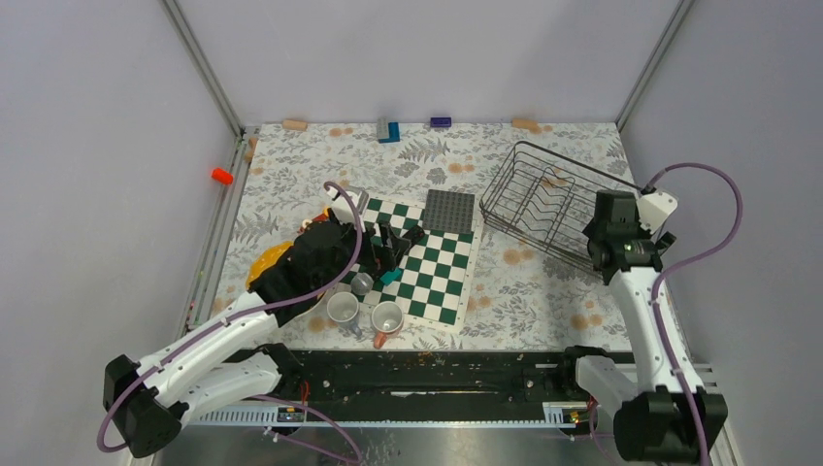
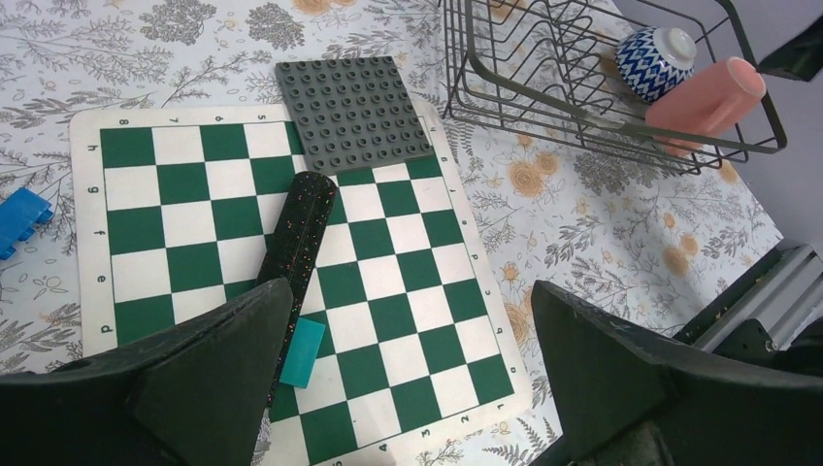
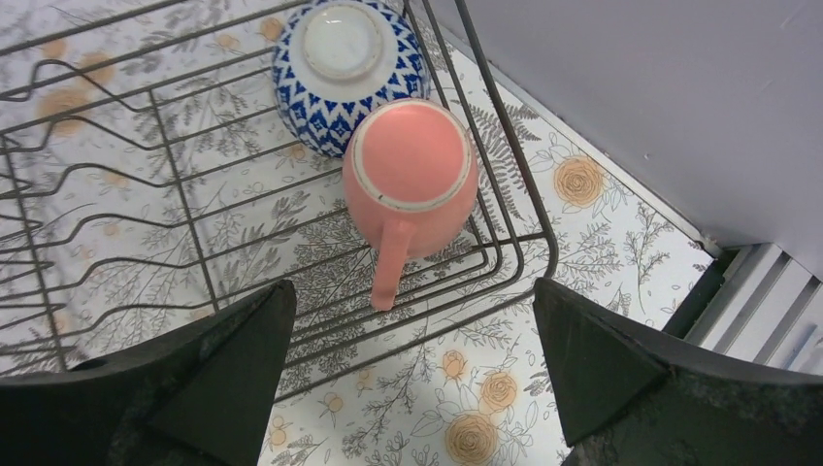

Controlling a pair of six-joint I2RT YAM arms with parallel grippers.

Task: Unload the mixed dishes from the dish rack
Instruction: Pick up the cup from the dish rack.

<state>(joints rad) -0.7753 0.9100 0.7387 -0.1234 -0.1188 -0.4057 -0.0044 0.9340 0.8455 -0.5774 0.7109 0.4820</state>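
From above, one dish rack [image 1: 543, 194] sits at the far right of the table. The right gripper [image 1: 609, 254] hangs over its near right corner and hides what lies there. The left gripper [image 1: 388, 243] is over the left part of one chessboard [image 1: 437, 277]. One yellow-orange plate [image 1: 264, 264] shows left of that arm, partly covered. Two mugs stand mouth up by the board's near left corner, a left mug [image 1: 342, 308] and a right mug [image 1: 386, 317].

The left wrist camera shows its fingers apart with nothing between them. Below lie one black stick [image 2: 301, 238], one teal block [image 2: 304, 351] just beside it, one grey studded plate [image 2: 354, 112] and one blue block [image 2: 19, 218].

The right wrist camera shows its fingers spread wide and empty above one pink mug [image 3: 412, 175]. The mug is touching one blue-and-white bowl [image 3: 345, 68], and both are base up in the rack's corner.
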